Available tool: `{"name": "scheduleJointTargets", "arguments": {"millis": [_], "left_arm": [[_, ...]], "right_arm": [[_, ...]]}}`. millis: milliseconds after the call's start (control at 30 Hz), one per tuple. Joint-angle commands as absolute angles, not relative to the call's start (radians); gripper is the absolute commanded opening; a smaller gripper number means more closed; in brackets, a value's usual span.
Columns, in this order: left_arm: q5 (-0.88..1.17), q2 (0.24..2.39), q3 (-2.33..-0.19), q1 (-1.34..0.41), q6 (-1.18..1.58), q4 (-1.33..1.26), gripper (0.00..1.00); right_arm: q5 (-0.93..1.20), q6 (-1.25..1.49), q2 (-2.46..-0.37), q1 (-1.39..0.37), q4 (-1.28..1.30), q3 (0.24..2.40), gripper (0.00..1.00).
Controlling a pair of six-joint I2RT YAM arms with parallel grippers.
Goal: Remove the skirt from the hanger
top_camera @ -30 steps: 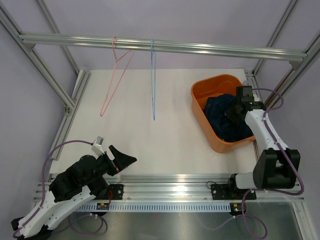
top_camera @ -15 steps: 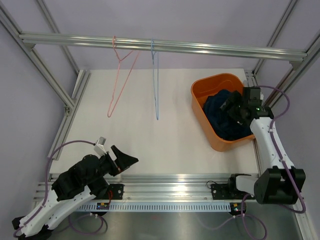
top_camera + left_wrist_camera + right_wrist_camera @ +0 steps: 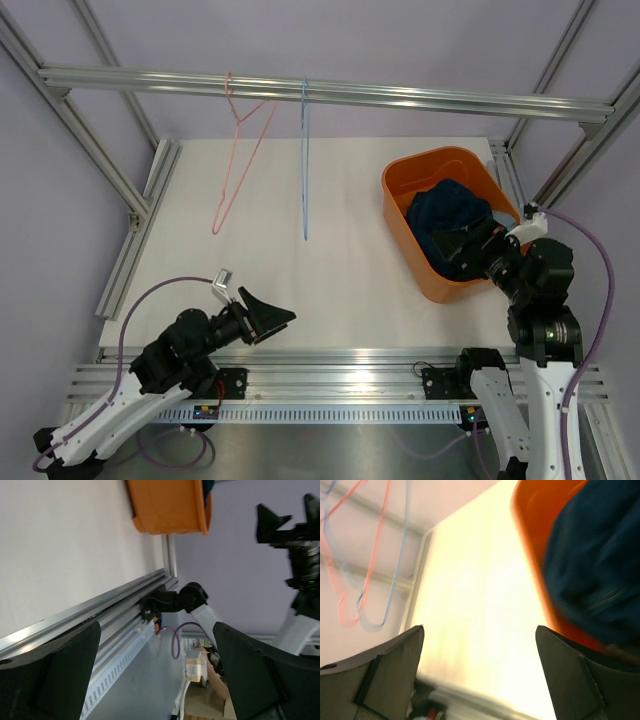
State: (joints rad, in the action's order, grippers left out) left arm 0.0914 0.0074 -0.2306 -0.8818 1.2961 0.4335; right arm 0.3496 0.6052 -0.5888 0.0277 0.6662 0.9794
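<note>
1. My right gripper [image 3: 465, 245] hangs over the near part of the orange bin [image 3: 398, 215]. Its fingers are spread wide and there is nothing between them.
2. The skirt [image 3: 450, 212] lies bunched inside the bin, just ahead of and below that gripper. My wrist view is blurred, so I cannot tell whether a fingertip brushes the cloth.
3. The pink hanger [image 3: 235, 160] and the blue hanger [image 3: 305, 160] hang bare from the rail [image 3: 400, 95], well ahead of my right gripper and off to its left. I judge the skirt to be off its hanger, and the step in hand to be getting clear of the bin.
4. To do that well, I would lift straight up first, then draw back toward my own base. The fingers should be held wide so that no fold gets pinched.
5. I would rise above the rim before any sideways swing. The bin looks light, and a knock could slide it across the bench [image 3: 330, 265].
6. If any cloth rises with the fingers, I should stop, lower again and let it drop free.
7. My left gripper [image 3: 272, 322] is also wide open and empty, low over the front of the bench. The bin is well off to its right and the hangers are well ahead of it. It has no part in this step, so I would leave it parked there.
</note>
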Motion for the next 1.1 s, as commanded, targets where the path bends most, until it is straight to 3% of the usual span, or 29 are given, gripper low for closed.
{"name": "scheduleJointTargets", "arguments": {"millis": [0, 100, 333, 667, 767, 1067], "left_arm": [[0.178, -0.147, -0.160, -0.884, 1.353, 0.132, 0.99], [0.216, -0.152, -0.088, -0.884, 1.400, -0.060, 0.99], [0.317, -0.152, 0.073, -0.884, 1.476, -0.487, 0.99], [0.354, -0.155, 0.192, -0.885, 1.543, -0.764, 0.99], [0.364, -0.153, 0.190, -0.884, 1.543, -0.767, 0.99], [0.310, -0.153, 0.192, -0.885, 1.508, -0.766, 0.99]], "right_arm": [[0.739, 0.780, -0.453, 0.029, 0.522, 0.815, 0.99], [0.891, 0.859, -0.349, 0.026, 0.414, 0.707, 0.99], [1.029, 0.877, -0.246, -0.021, 0.365, 0.619, 0.99], [1.048, 1.575, 0.009, -0.023, -0.555, 0.184, 0.99], [1.029, 1.617, 0.110, -0.021, -0.555, 0.104, 0.99], [0.937, 1.519, 0.104, -0.023, -0.439, -0.028, 0.99]]}}
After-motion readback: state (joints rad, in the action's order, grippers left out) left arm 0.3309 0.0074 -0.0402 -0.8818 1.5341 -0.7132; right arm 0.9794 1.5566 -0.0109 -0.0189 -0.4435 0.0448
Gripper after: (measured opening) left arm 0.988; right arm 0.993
